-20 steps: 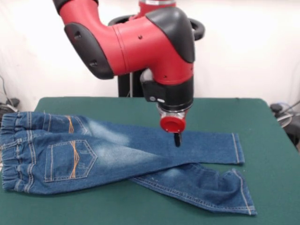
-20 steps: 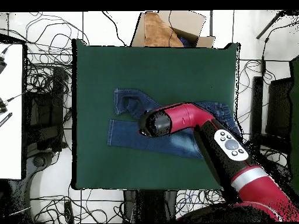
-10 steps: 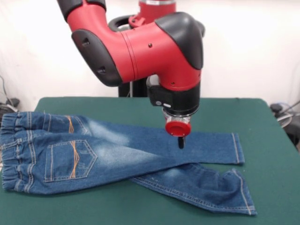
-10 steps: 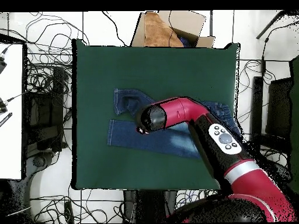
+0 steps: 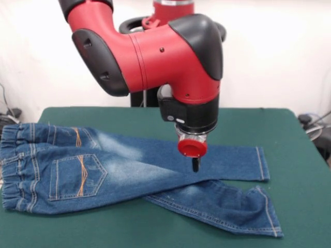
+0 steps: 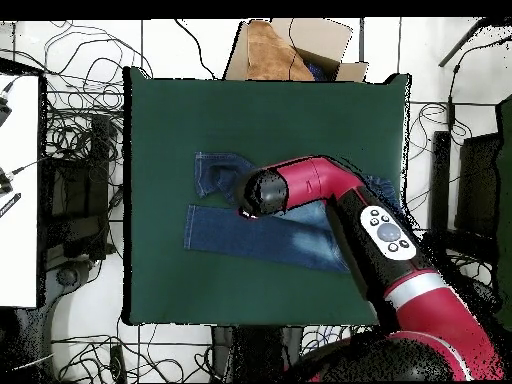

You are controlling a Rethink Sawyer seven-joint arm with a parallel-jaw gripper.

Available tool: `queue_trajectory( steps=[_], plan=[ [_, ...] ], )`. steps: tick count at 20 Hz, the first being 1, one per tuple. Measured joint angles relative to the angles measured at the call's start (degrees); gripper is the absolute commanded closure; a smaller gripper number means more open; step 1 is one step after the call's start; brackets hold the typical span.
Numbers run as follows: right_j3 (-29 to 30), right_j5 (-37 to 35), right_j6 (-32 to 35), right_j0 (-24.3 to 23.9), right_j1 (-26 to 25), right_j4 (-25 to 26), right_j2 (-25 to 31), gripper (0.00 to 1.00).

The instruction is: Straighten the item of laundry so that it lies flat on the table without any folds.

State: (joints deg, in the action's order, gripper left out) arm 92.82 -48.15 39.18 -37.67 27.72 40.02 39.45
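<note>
- One pair of faded blue denim jeans [image 5: 103,170] lies under the claw [image 5: 195,165], legs crossing.
- One green felt surface [image 5: 289,134].
- Claw's opening: cannot tell.

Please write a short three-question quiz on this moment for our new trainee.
1. True or false: both legs of the jeans lie flat and straight.
2. The gripper hangs over: A the waistband, B the legs, C bare table.
3. Which end of the near leg looks rumpled?

Key: 1 false, the near leg runs askew, part of it under the other; 2 B; 3 the hem end.
</note>
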Motion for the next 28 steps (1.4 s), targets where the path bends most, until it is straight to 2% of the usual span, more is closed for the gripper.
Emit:
queue_trajectory(
  steps=[28],
  plan=[
    [-1.04,0.0,0.0,-0.04,-3.42,2.44,0.0,1.0]
  ],
)
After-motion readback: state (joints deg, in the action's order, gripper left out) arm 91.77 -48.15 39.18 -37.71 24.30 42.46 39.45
